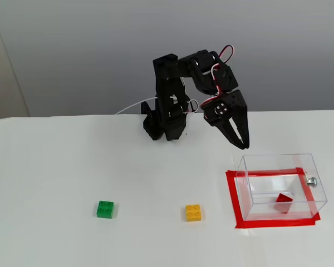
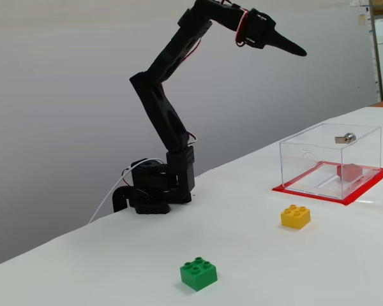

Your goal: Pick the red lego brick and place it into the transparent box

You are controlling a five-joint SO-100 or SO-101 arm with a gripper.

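The red lego brick (image 1: pixel 284 201) lies tilted on the floor of the transparent box (image 1: pixel 256 192); it also shows through the box wall in the other fixed view (image 2: pixel 350 172). The clear box (image 2: pixel 306 156) stands on a red tape rectangle and has a silver knob (image 1: pixel 311 181) on its side. My black gripper (image 1: pixel 242 143) hangs in the air above and behind the box, fingers close together and holding nothing. In the side-on fixed view the gripper (image 2: pixel 300 51) is raised high, pointing toward the box.
A yellow studded brick (image 1: pixel 193 212) lies left of the box and a green studded brick (image 1: pixel 105 209) further left, both on the white table. The arm's base (image 1: pixel 164 125) stands at the back. The red tape rectangle (image 1: pixel 234 206) frames the box.
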